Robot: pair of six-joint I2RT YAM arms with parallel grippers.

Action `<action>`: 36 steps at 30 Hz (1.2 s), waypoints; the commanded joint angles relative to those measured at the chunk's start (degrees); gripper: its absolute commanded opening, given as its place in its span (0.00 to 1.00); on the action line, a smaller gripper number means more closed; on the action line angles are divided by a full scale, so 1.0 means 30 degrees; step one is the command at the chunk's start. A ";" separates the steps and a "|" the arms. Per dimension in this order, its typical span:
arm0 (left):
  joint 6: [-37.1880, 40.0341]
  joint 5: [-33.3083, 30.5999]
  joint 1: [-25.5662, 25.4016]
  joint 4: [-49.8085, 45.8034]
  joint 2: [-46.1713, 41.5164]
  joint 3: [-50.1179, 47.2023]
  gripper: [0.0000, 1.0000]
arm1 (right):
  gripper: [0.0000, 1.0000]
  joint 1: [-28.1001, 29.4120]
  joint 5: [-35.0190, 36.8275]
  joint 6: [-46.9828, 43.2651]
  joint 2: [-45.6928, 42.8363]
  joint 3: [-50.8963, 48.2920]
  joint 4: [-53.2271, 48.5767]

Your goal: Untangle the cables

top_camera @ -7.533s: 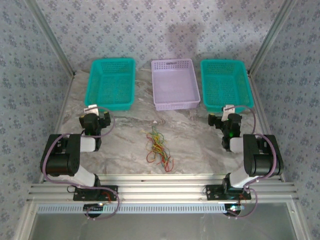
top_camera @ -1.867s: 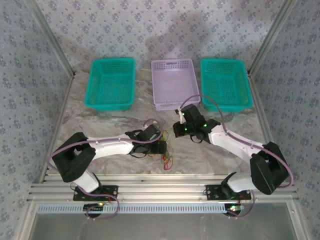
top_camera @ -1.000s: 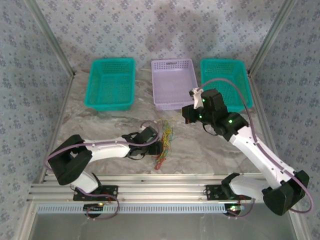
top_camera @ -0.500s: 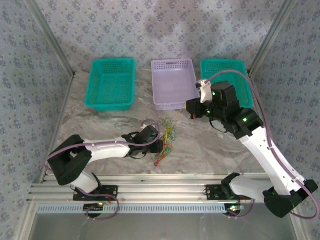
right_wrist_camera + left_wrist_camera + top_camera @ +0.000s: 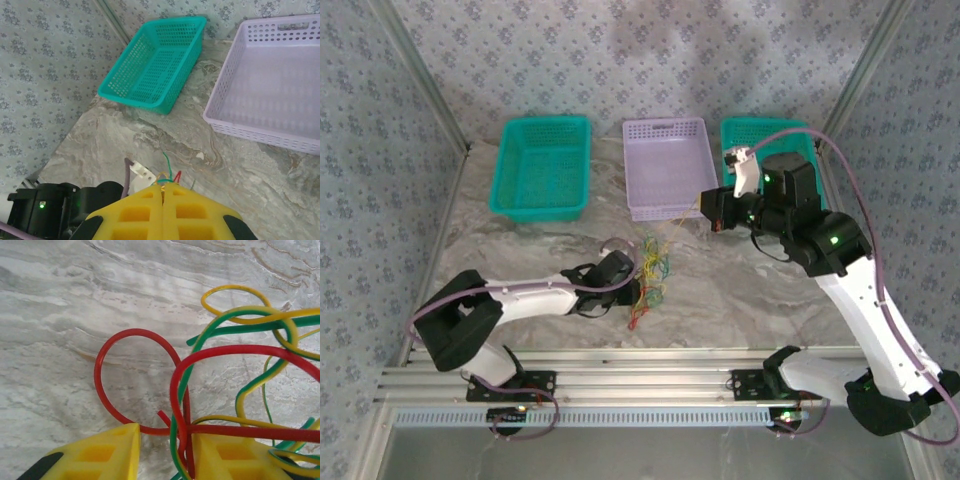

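Observation:
The cables [image 5: 653, 268], a small tangle of red, green and yellow strands, lie on the marble table in front of the baskets. My left gripper [image 5: 638, 282] is low at the tangle's left side. In the left wrist view its yellow fingers [image 5: 120, 450] stand apart, the gripper [image 5: 165, 432] open, with red and green cables [image 5: 186, 440] running between them against the right finger. A red loop [image 5: 100, 385] lies beyond on the table. My right gripper [image 5: 702, 210] hangs raised, back and right of the tangle. It is shut [image 5: 162, 187] on a thin yellow strand, with cable ends [image 5: 168, 162] below.
Three baskets line the back of the table: a teal one [image 5: 545, 121] at left, a lilac one [image 5: 665, 125] in the middle, a teal one [image 5: 760, 125] behind the right arm. Patterned walls and metal posts enclose the table. The left arm's black body [image 5: 60, 200] lies left of the right gripper.
My right gripper has risen and moved back and right, drawing the tangle up and toward the baskets. My left gripper's jaws have narrowed around strands at the tangle's left side.

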 commanded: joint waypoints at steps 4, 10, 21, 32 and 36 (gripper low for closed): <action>0.0936 -0.0614 0.0806 -0.3080 -0.1968 -0.0804 0.00 | 0.00 -0.0700 0.1887 -0.0636 -0.0872 0.1249 0.0792; 0.1522 -0.0958 0.1546 -0.4495 -0.5199 -0.0819 0.00 | 0.00 -0.1993 0.4756 -0.0772 -0.1151 0.0797 -0.0379; 0.3129 -0.0701 0.5053 -0.8118 -0.9401 -0.1249 0.00 | 0.00 -0.6516 0.6267 0.2114 -0.3865 -0.1953 0.0319; 0.3402 -0.0470 0.7778 -0.9989 -0.9368 -0.0417 0.00 | 0.00 -0.7762 0.9398 0.2479 -0.5696 -0.2782 -0.0250; 0.3489 -0.1009 0.8358 -1.1716 -0.8892 0.0600 0.00 | 0.00 -0.7786 1.0028 0.2446 -0.6104 -0.3152 -0.0243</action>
